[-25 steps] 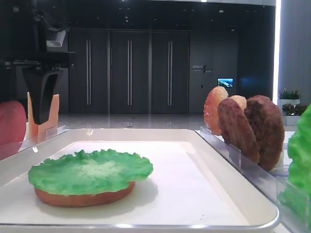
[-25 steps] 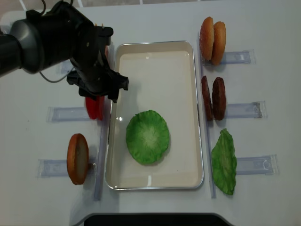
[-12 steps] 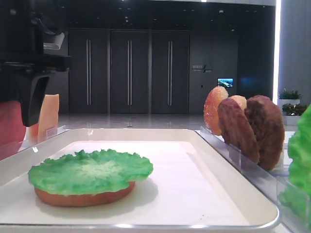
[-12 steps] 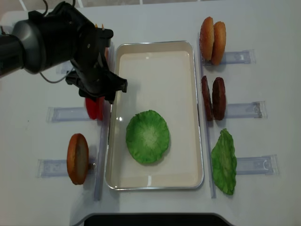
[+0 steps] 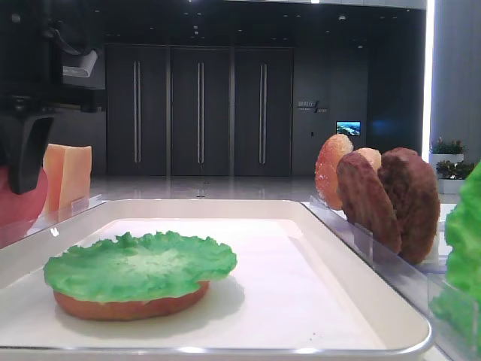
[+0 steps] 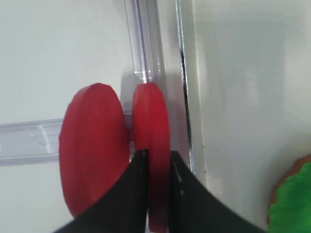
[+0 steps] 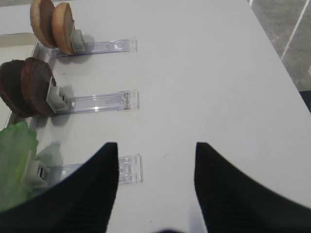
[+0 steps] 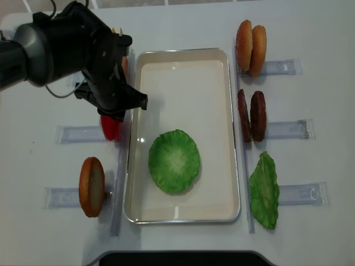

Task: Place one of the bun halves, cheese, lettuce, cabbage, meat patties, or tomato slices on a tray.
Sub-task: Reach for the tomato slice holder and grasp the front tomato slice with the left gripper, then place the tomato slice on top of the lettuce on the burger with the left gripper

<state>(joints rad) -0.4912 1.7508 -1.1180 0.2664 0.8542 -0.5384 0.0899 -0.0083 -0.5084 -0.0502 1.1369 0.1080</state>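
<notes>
Left gripper [image 6: 156,167] just closed from wide open; now pinching 1 of 2 tomato slices [image 6: 151,145] in rack beside tray [image 8: 183,52]; lift judged next; right gripper [image 7: 155,160] open, empty.

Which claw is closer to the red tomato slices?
Left. The left claw is shut on one of the tomato slices beside the tray. The right claw hovers far off, past the meat patties.
</notes>
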